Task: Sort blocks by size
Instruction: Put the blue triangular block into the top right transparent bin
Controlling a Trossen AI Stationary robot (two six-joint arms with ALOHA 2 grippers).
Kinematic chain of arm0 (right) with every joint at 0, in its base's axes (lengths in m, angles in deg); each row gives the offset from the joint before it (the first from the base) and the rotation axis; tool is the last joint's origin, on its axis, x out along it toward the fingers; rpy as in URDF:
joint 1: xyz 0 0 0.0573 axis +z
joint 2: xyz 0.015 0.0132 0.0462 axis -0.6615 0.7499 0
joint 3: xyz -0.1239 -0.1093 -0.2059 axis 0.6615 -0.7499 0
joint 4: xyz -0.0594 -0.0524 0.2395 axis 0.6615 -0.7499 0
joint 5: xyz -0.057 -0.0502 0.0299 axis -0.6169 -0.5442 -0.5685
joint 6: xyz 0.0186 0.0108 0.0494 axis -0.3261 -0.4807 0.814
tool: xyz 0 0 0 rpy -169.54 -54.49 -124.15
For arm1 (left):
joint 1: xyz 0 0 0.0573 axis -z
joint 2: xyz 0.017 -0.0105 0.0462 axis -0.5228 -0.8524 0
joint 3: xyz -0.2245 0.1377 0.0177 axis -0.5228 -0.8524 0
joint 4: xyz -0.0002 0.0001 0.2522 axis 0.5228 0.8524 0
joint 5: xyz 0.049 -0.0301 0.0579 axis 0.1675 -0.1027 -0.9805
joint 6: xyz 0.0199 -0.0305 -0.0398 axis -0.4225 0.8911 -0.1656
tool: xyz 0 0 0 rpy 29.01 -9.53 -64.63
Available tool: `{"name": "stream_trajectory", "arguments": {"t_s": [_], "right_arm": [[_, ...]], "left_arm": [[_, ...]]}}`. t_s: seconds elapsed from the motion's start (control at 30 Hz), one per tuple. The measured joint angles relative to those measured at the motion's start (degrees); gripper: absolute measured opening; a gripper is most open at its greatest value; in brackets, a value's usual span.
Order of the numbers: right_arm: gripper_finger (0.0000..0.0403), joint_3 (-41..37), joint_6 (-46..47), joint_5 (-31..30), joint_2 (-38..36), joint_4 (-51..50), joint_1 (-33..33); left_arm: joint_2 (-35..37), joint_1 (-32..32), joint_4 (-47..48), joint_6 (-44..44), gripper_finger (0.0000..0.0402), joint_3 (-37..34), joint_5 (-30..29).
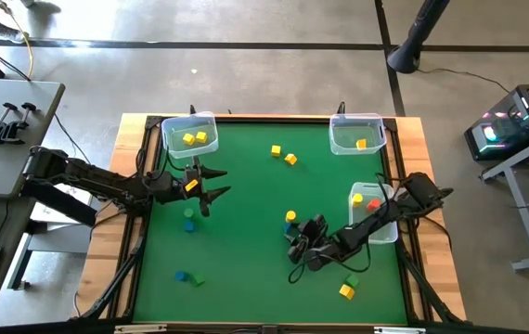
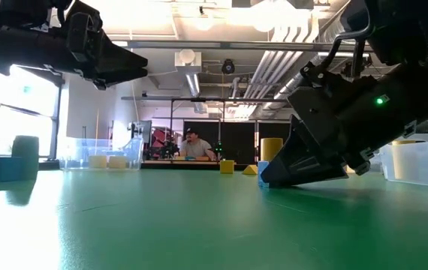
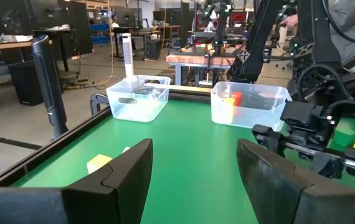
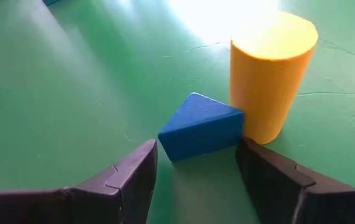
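My right gripper [image 1: 294, 239] is low over the green mat and open. Its fingers [image 4: 134, 168] stand on either side of a blue wedge block [image 4: 199, 127] and do not touch it. The wedge lies flat on the mat against an upright yellow cylinder [image 4: 271, 74], which also shows in the high view [image 1: 290, 216]. My left gripper [image 1: 216, 182] is open and empty above the mat's left half [image 3: 195, 155]. Other blocks lie scattered: green and blue ones [image 1: 188, 219] near the left gripper, and two yellow ones [image 1: 283, 154] toward the far edge.
Clear bins stand at the far left [image 1: 190, 119] with yellow blocks, at the far right [image 1: 357, 119] with a yellow block, and at the right edge [image 1: 387, 227] with red and yellow blocks. More blocks lie near the front left [image 1: 188, 277] and front right [image 1: 348, 287].
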Motion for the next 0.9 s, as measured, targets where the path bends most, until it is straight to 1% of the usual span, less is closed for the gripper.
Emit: {"name": "stream_trajectory", "arguments": {"t_s": [0.2,0.4,0.6,0.7,0.9], "right_arm": [[0.022,-0.11,-0.41,0.7,-0.85,-1.2,-0.2],[0.0223,-0.11,-5.21,4.05,-1.06,-0.85,-1.59],[0.0259,-0.09,-9.23,6.26,-1.09,0.19,-2.77],[0.0273,-0.04,-9.29,6.23,-1.09,0.26,-3.23],[0.0275,-0.07,-9.32,4.39,-0.92,0.11,-3.69]], "left_arm": [[0.0,0.02,0.47,0.0,0.0218,0.0,0.0],[0.0,0.02,1.0,0.05,0.0218,0.0,0.0],[0.0,0.02,1.77,0.6,0.0218,0.02,0.0],[0.0,0.02,1.75,0.57,0.0218,0.02,0.0],[0.0,0.02,1.75,0.59,0.0218,0.02,0.0]]}}
